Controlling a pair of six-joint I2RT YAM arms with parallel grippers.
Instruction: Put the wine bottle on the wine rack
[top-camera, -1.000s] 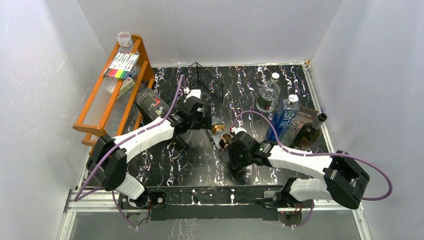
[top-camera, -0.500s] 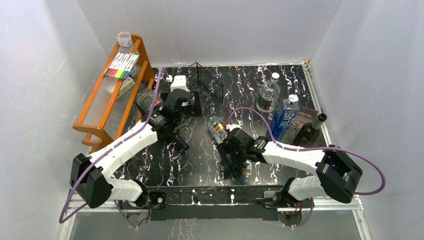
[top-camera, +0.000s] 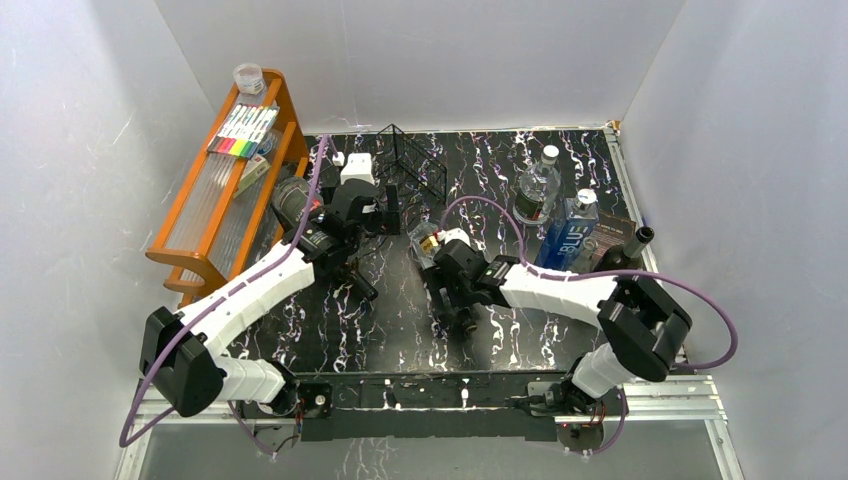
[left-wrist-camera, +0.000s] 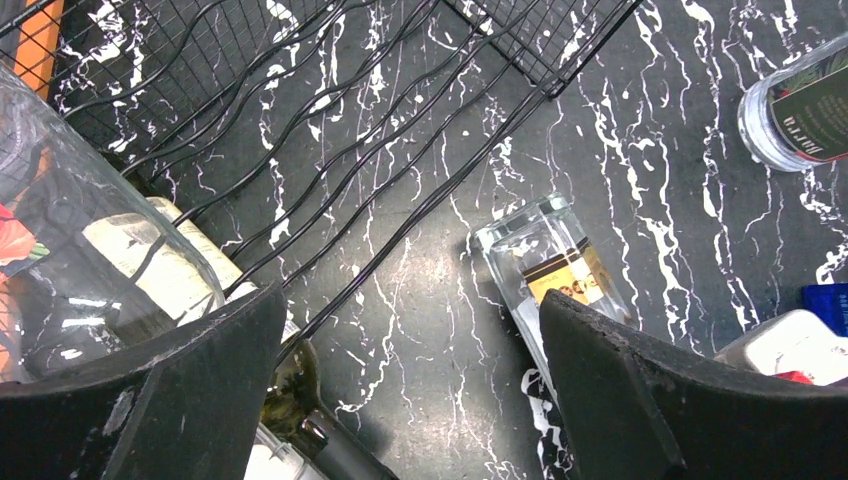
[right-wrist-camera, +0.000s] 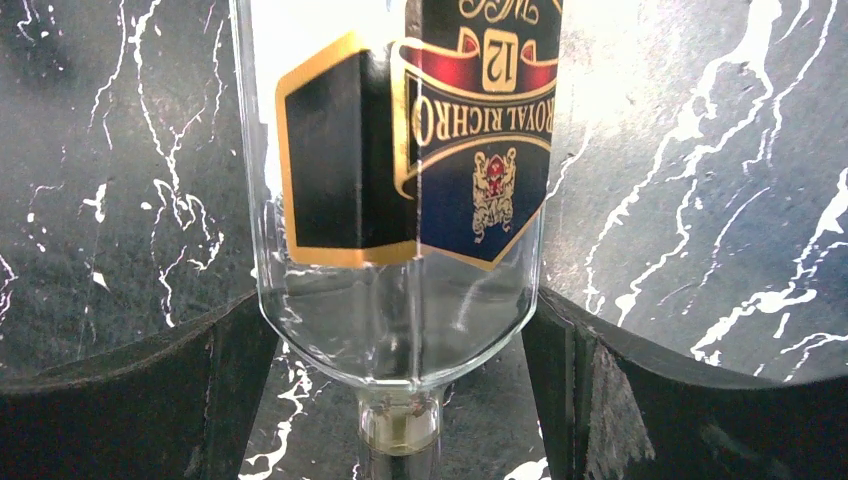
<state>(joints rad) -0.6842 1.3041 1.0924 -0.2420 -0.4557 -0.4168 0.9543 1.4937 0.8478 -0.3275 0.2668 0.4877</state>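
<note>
The wine rack (top-camera: 412, 160), thin black wire, stands at the back centre, and its cradle wires (left-wrist-camera: 330, 150) run toward the near left. An olive-green wine bottle (left-wrist-camera: 285, 385) with a cream label lies at the near ends of those wires. I cannot tell if it rests on them. Its dark neck (top-camera: 358, 285) sticks out from under my left arm. My left gripper (left-wrist-camera: 412, 310) hangs open over bare table beside that bottle, holding nothing. My right gripper (right-wrist-camera: 397, 300) is open. Its fingers flank the shoulder of a clear whisky bottle (right-wrist-camera: 400, 200) lying on the table.
A big clear bottle with a red label (top-camera: 298, 205) lies beside the orange shelf unit (top-camera: 225, 190). At the right stand a clear bottle (top-camera: 537, 185), a blue bottle (top-camera: 572, 235) and a dark bottle (top-camera: 620, 258). White walls close in three sides.
My left arm swung left and back toward the rack, its jaws widening. My right gripper opened and slid up-left along the whisky bottle, which shifted the same way.
</note>
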